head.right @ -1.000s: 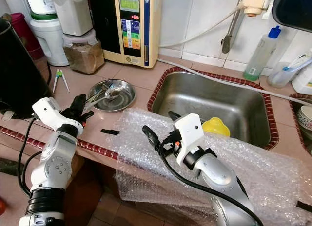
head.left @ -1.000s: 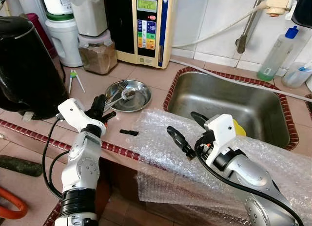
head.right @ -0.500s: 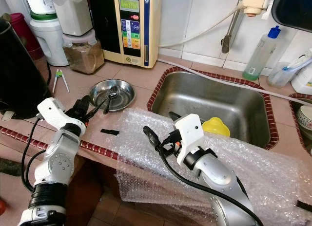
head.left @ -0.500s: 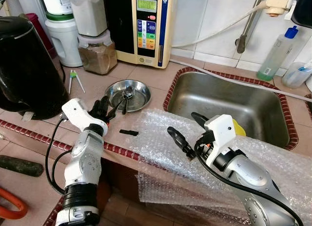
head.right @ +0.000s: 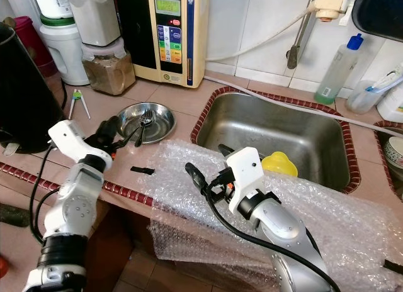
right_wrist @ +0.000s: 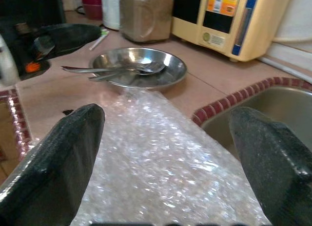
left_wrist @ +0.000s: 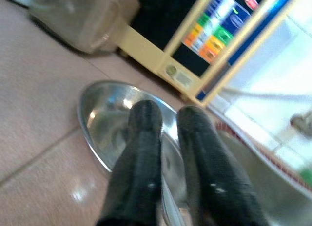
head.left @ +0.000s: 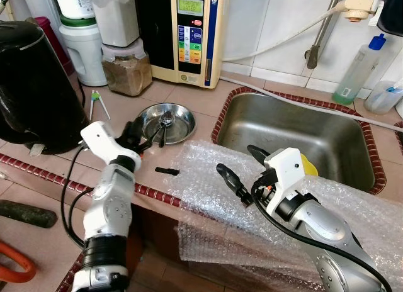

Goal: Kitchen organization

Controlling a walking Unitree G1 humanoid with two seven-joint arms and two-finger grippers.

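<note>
**Fork and spoon settling into the steel dish**

A fork and a spoon are now lying in the steel dish (head.left: 179,113) beside the sink (head.left: 352,153), lowered since a second ago. My left gripper (head.left: 140,133) is hovering at the rim, fingers nearly closed, seemingly letting go. My right gripper (head.left: 242,169) is waiting wide open over the bubble wrap (head.left: 208,197).

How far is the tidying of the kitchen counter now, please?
Done: the cutlery lies in the steel dish. In hand: the left gripper sits at the dish's near rim, on the handles; the open right gripper hovers over the bubble wrap. Left: the wrap and a small black piece.
</note>
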